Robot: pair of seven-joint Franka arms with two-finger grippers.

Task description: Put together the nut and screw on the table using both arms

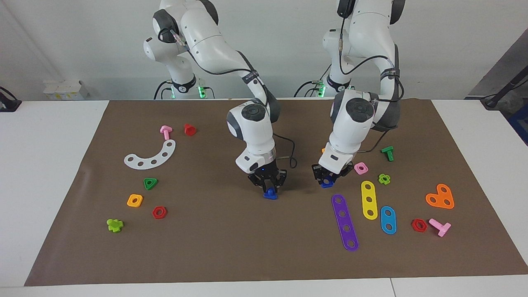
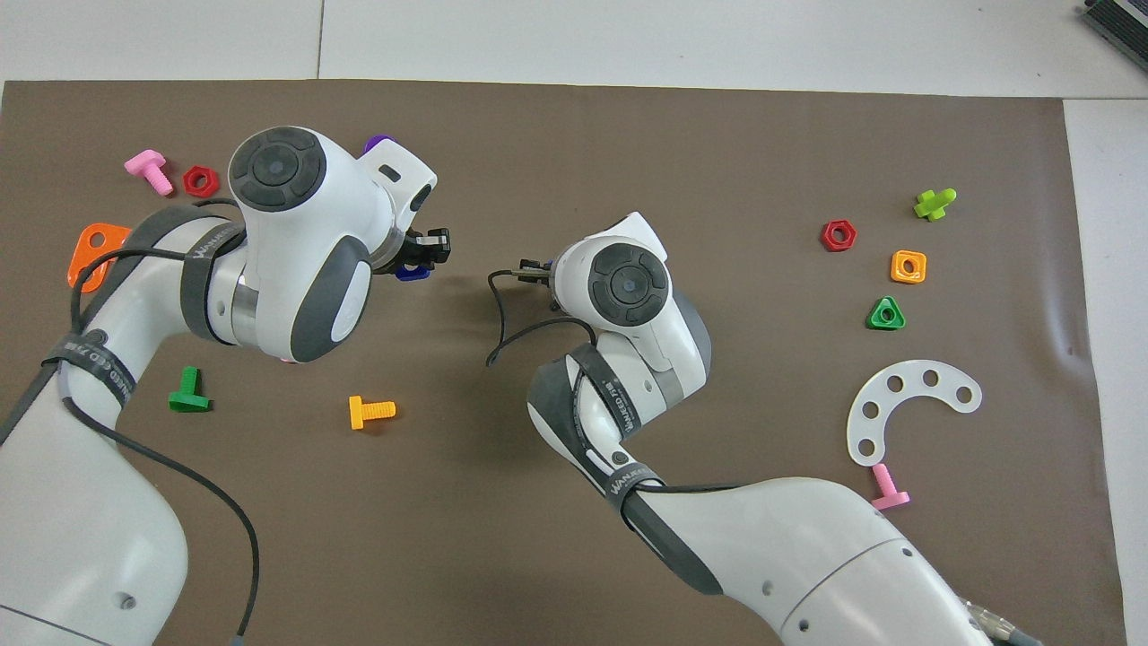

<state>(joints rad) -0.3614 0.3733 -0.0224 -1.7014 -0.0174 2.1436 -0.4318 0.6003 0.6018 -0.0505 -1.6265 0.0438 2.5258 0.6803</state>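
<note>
While the two parts are apart, the coming move turns on the gap between them.

Facing view: the left gripper [image 1: 328, 178] is closed on the nut [image 1: 327, 183] and holds it low over the brown mat [image 1: 247, 247] that covers the desk [image 1: 53, 165], close to the end of the purple strip [image 1: 345, 222]. The right gripper [image 1: 269, 186] stands directly over the screw [image 1: 270, 195]. The screw appears to sit at mat level with its flat head down and its stem pointing up into the gripper. Whether the right gripper is gripping the screw or has let go cannot be told. The nut is near the screw, toward the left arm's end of the desk, with a strip of bare mat between them. Judged from this, the left arm is the one placed to carry the nut across and set its hole over the upright stem.

Overhead view: the nut shows just below the left gripper's tip. The right arm's wrist hides the screw, and only the edge of the right gripper shows. The same bare gap separates the two grippers.
</note>
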